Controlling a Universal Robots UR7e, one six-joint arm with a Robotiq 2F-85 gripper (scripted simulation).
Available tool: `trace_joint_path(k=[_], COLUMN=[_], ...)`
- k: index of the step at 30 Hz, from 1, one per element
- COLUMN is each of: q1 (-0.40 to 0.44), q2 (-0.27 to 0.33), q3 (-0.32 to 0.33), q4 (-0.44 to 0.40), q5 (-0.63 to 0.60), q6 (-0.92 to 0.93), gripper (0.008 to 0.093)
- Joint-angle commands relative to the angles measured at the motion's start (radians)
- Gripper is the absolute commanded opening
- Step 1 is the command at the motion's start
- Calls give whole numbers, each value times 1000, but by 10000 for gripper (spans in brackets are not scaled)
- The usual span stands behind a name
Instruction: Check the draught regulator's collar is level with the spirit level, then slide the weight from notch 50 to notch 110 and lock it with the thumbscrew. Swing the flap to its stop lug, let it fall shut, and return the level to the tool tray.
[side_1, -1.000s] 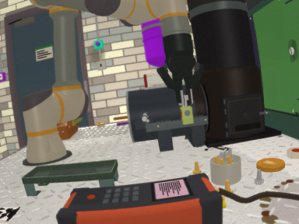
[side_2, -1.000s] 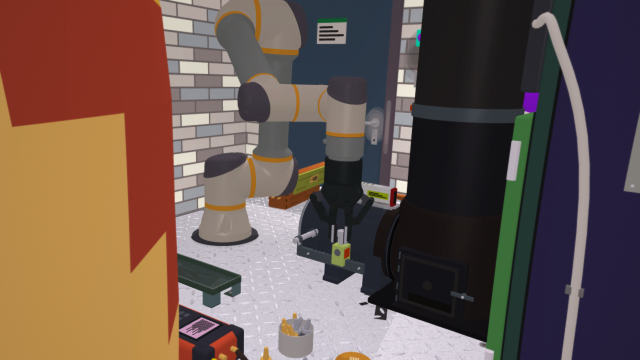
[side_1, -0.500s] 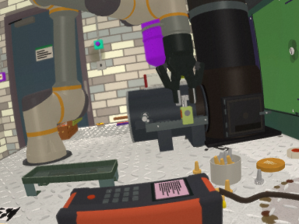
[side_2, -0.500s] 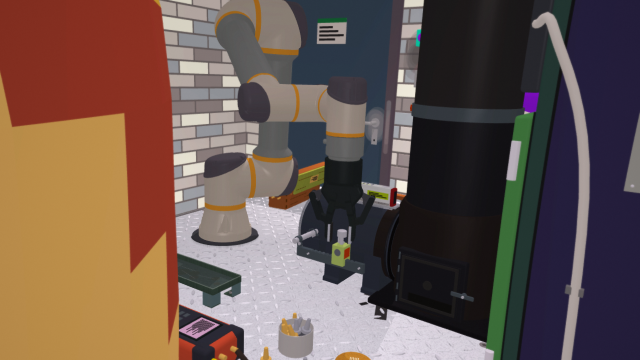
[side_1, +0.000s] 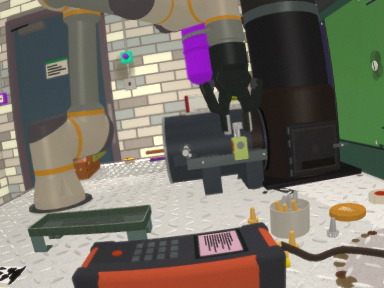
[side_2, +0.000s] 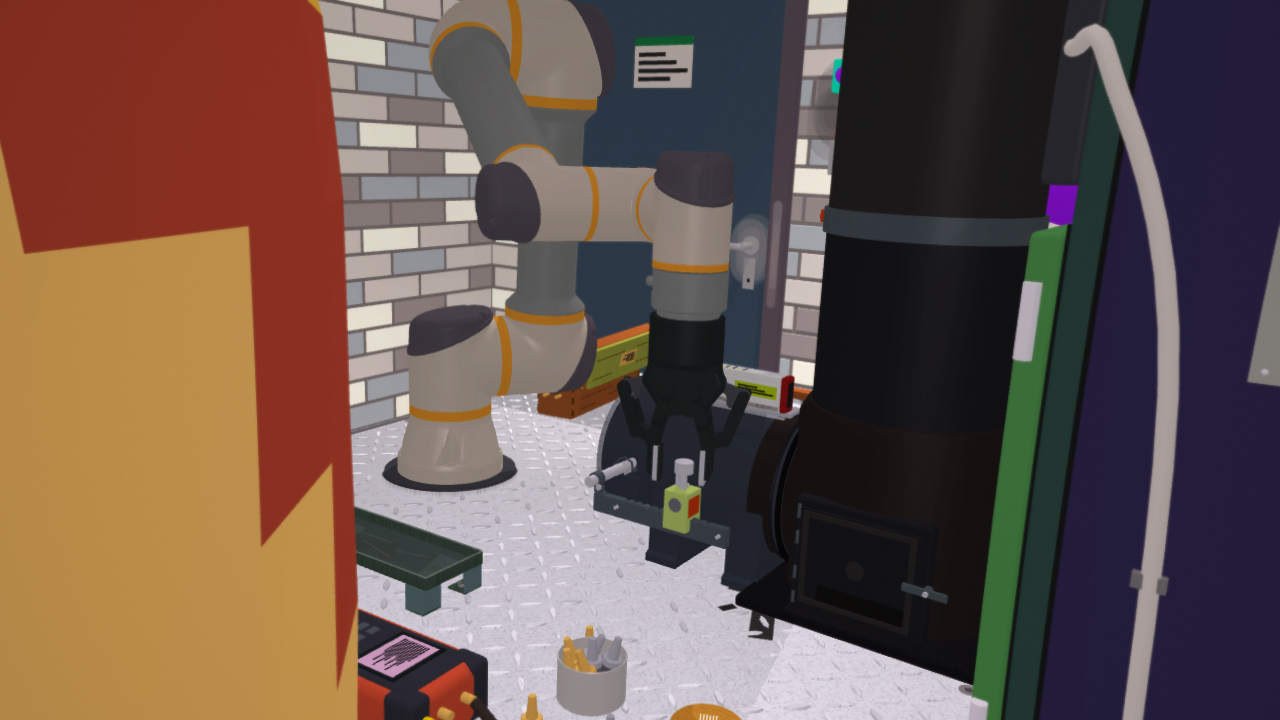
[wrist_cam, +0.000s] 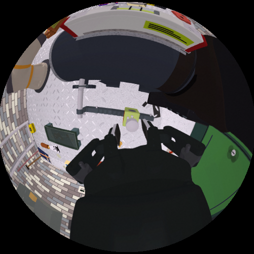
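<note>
On the dark draught regulator (side_1: 210, 145) beside the stove, the yellow-green weight (side_1: 240, 148) (side_2: 680, 508) (wrist_cam: 131, 116) sits on the notched arm (side_1: 225, 160), toward the stove end. Its grey thumbscrew (side_2: 684, 468) (wrist_cam: 131, 124) stands up from the weight. My gripper (side_1: 236, 120) (side_2: 679, 466) (wrist_cam: 131, 130) hangs directly above it, open and holding nothing, with the thumbscrew between the fingers. The spirit level (side_2: 761, 391) (wrist_cam: 140, 25), grey with red ends, lies across the top of the regulator's collar. The flap shaft (side_2: 611, 472) sticks out at the arm's end away from the stove.
The green tool tray (side_1: 90, 222) (side_2: 416, 555) stands empty on the floor left of the regulator. A cup of bits (side_1: 290, 216), an orange disc (side_1: 347, 211) and an orange meter (side_1: 185, 260) lie nearer. The black stove (side_1: 300, 100) rises close on the right.
</note>
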Motion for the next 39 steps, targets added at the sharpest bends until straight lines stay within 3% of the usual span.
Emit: trace_joint_path(k=[1, 8, 21, 26, 39], q1=[0, -1, -2, -2, -2], q2=[-4, -47, -102, -103, -104], q3=[-5, -76, -308, -339, -343], q4=[6, 117, 407, 441, 444], q5=[0, 0, 0, 0, 0], q6=[0, -1, -2, -2, -2], gripper=[480, 480, 480, 480, 480])
